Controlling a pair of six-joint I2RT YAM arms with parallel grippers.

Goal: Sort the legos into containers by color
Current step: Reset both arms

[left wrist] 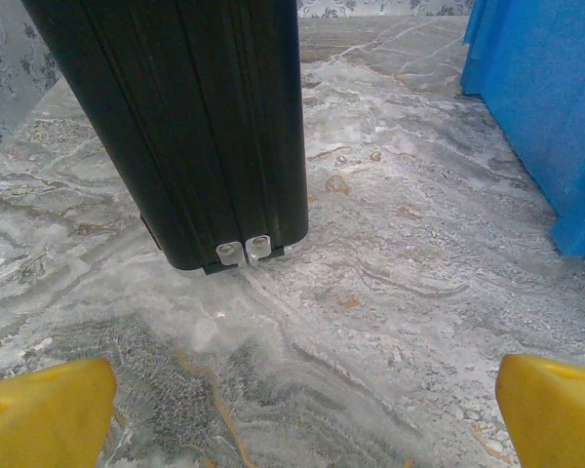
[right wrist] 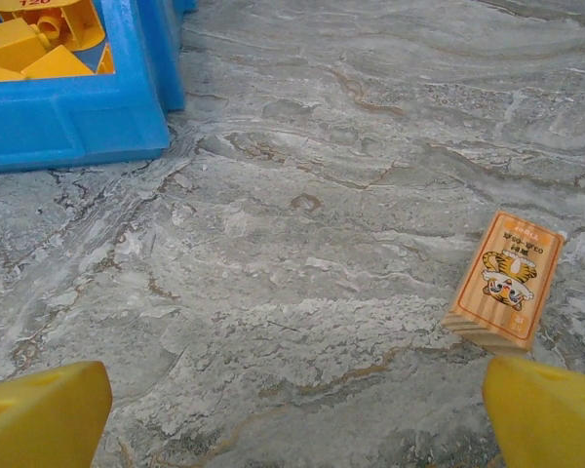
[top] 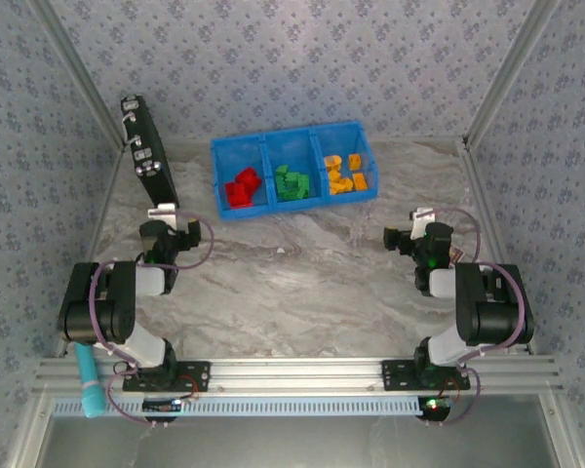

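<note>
My left pincer [left wrist: 297, 419] stands wide apart with nothing between its yellow fingertips [left wrist: 44, 414], low over the grey marbled surface [top: 302, 283]. Just ahead of it the black case [left wrist: 195, 127] stands on its edge, with two small silver tabs at its near lower end. From above, the case runs along the left side of the surface, near the frame post. My right pincer [right wrist: 297, 419] is spread just as wide and holds nothing. It hovers over bare surface on the right side, well apart from my left one. A small wooden block [right wrist: 507, 283] with a tiger printed on its orange face lies flat just ahead of my right fingertip, apart from it. The blue tray [top: 220, 175] sits at the far middle of the surface, its three compartments side by side. The red legos [top: 242, 187] are heaped in the left compartment, the green legos [top: 292, 182] in the middle one and the orange-yellow legos [top: 344, 174] in the right one. My right wrist view catches that right compartment's near corner with orange-yellow bricks inside. I see no brick loose on the surface. A teal cylinder [top: 90, 380] lies on the aluminium rail beside my left base.
</note>
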